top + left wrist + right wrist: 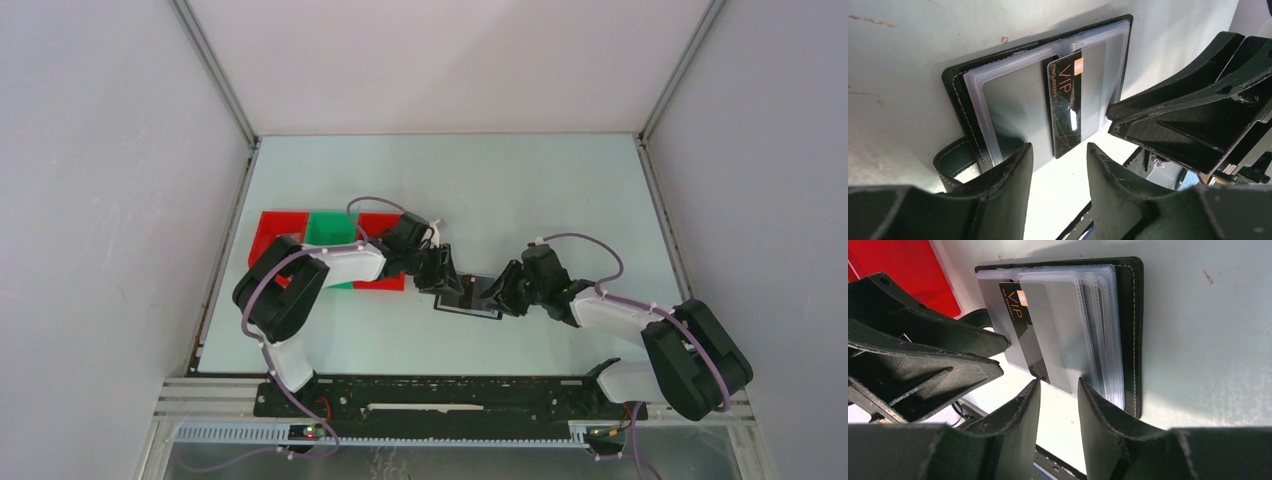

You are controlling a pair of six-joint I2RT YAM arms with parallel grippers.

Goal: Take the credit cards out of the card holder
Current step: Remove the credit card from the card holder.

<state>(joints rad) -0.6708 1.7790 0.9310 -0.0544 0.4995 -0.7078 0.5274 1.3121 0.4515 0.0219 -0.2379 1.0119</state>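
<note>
Lying open, the card holder (1013,105) is seen with a VIP credit card (1065,110) protruding. Left tool (1059,150) and right tool (1058,385) are held released.

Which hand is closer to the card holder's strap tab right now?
Left. The left hand sits right beside the strap tab at the card holder's edge; the right hand is at the clear sleeves on the holder's opposite side.

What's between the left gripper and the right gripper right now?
The open card holder lies between left gripper and right gripper in the top view; the wrist views show a black VIP card poking from its clear sleeves.
</note>
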